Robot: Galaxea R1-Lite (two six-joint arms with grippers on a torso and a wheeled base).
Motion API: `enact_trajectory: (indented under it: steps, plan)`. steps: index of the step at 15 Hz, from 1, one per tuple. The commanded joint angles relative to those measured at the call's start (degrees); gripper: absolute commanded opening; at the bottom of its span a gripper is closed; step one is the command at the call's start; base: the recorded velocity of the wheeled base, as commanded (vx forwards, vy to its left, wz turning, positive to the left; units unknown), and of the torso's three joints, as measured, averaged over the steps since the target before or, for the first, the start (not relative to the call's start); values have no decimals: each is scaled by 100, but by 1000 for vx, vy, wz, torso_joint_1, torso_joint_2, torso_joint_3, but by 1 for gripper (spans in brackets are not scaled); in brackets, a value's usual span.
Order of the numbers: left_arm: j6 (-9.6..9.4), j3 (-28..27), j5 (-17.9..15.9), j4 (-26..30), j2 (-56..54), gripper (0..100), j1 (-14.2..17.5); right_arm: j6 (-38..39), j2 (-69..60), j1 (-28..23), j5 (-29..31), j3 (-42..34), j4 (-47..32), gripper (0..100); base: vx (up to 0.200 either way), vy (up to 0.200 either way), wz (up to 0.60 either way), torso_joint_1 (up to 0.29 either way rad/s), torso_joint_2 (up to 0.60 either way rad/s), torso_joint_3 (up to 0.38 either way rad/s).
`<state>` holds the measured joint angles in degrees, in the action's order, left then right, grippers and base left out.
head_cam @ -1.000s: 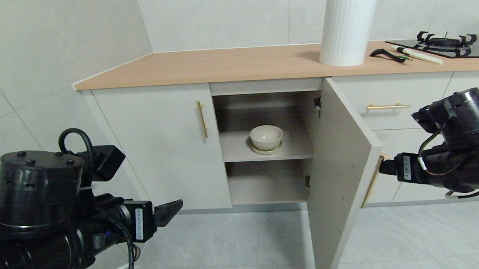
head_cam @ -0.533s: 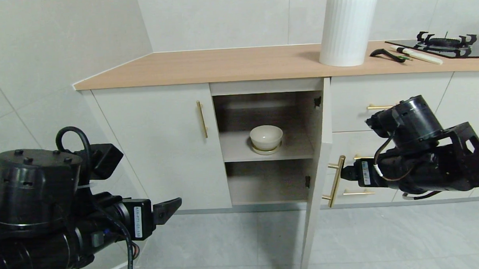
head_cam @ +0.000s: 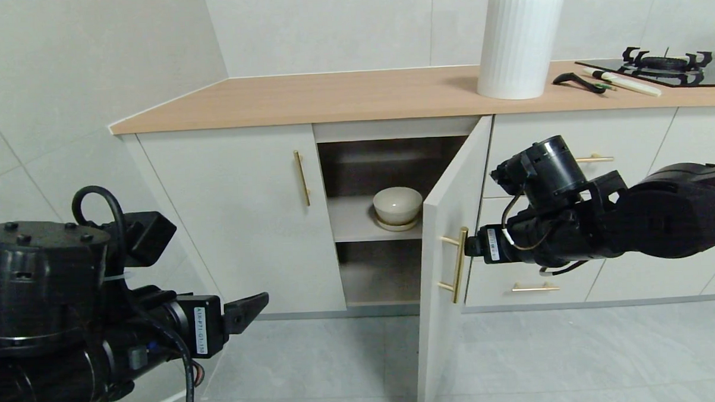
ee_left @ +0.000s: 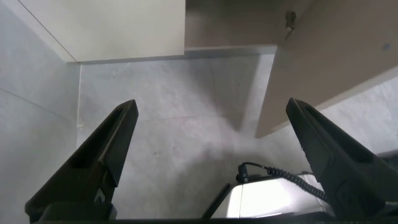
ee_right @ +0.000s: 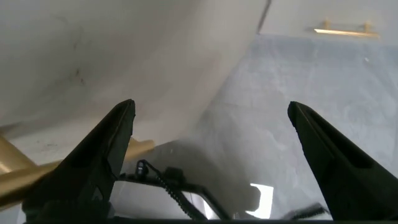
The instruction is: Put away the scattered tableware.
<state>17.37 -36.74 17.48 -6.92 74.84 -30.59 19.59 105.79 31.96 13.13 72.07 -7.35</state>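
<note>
The bowl [head_cam: 397,204] is inside the cupboard. It sits upright on a small plate [head_cam: 396,226] on the middle shelf [head_cam: 355,222]. It's a creamy white colour.

The cupboard door [head_cam: 447,221] on the right stands part open. It swings out toward the room & hides the right bit of the shelf. Its gold handle [head_cam: 458,264] runs up & down near the door's free edge. The R gripper [head_cam: 469,252] is right at that handle, near its upper end. Its jaws are spread wide w/ nothing held btw them. In the R wrist view the gold bar goes past one finger [ee_right: 99,162], but I can't tell if they touch.

The L gripper [head_cam: 251,304] is low down on the left, well apart from the cupboard, over the grey floor [head_cam: 339,356]. Its jaws are wide open too, nothing in them.

The left door [head_cam: 239,223] next to the open part is shut.

Up top, the wood counter [head_cam: 330,98] has a tall white ribbed pot [head_cam: 518,43] on it. Near the pot lie a black tool [head_cam: 579,83] & a white stick [head_cam: 627,84], just beside the stove [head_cam: 674,65].
</note>
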Motion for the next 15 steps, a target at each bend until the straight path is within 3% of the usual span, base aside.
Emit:
enact_trajectory:
  steps: [1, 13, 15]
  plan:
    - [3, 0, 1, -2, -13, 100, 0, -8, 205, 20, -3, 141, -3, 100, 0, 0, 0, 0, 0, 0]
    - [-6, 18, -8, -11, 101, 100, 0, 54, 873, 12, -285, 193, 1043, 100, 0, 0, 0, 0, 0, 0]
    - [-15, 27, -8, -2, 101, 100, 0, 54, 996, 20, -258, 193, 1245, 100, 200, 0, 0, 2, 2, 5]
